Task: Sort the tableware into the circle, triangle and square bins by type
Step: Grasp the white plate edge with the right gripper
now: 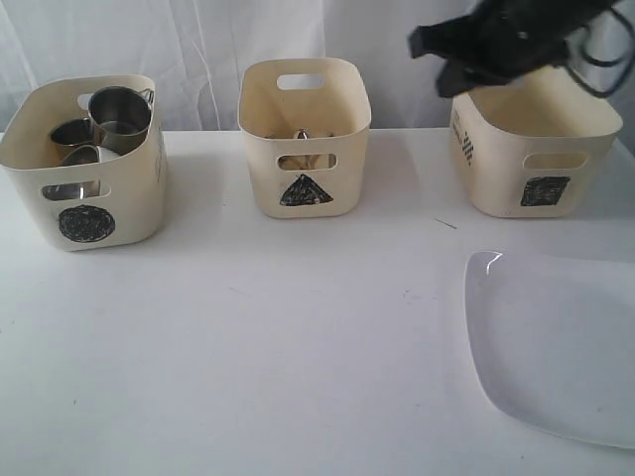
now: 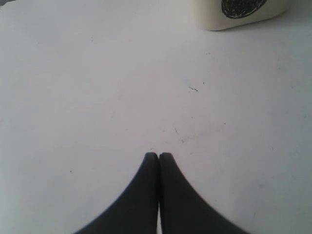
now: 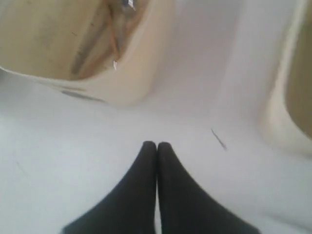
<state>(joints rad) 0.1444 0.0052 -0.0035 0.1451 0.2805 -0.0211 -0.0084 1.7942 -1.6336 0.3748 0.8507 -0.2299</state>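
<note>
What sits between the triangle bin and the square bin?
Just bare table with one thin dark mark separates triangle bin and square bin, in the exterior view.

No words or numbers can be read. Along the table's (image 1: 298, 337) far edge, black scribbled signs mark three tub fronts: a circle (image 1: 85, 224) on the left tub (image 1: 134, 203), a triangle (image 1: 306, 191) on the middle tub (image 1: 260, 149), and a square (image 1: 545, 191) on the right tub (image 1: 496, 178), whose side bears small black marks (image 1: 463, 139) too blurred to read

Your right arm (image 1: 506, 45) hangs above the square bin (image 1: 496, 169), the right gripper (image 3: 156, 145) pressed closed; your left gripper (image 2: 159, 155) is closed too.
</note>
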